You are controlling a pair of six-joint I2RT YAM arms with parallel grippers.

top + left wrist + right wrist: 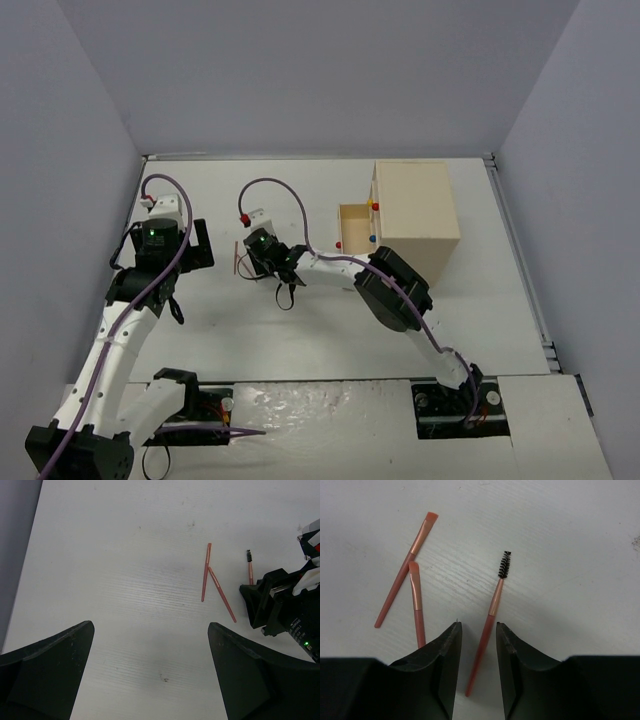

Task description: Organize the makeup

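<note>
Drawer [354, 228] pulled out of box [415, 205], contents unclear; left fingers [50, 675] spread wide; right fingers [440, 680] narrowly parted astride spoolie brush [495, 602].

- Two pink flat-tipped brushes [400, 577] [416, 605]
- One pink spoolie brush [492, 605] with black bristles
- One beige drawer box [415, 205]
- One drawer [352, 228] pulled open
- Two robot arms [115, 340] [395, 290]
</note>
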